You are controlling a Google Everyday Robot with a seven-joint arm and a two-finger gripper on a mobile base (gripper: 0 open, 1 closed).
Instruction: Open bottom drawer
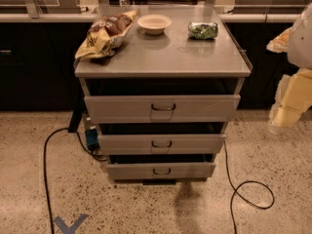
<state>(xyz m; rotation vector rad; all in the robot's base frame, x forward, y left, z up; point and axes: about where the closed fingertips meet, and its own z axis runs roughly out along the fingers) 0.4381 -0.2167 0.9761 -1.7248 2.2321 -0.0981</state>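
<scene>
The bottom drawer (pixel 161 170) is the lowest of three grey fronts on a metal cabinet (pixel 163 65), with a small dark loop handle (pixel 161 171) at its centre. A dark gap shows above its front. The middle drawer (pixel 161 144) and the wider top drawer (pixel 162 108) sit above it with the same kind of handle. My gripper (pixel 287 106) hangs at the right edge of the view, to the right of the cabinet at about the top drawer's height, well apart from the bottom drawer.
On the cabinet top lie a chip bag (pixel 105 33), a pale bowl (pixel 154 23) and a green can (pixel 203 30). Black cables (pixel 248 189) run over the speckled floor on both sides. A dark counter (pixel 34 57) stands behind.
</scene>
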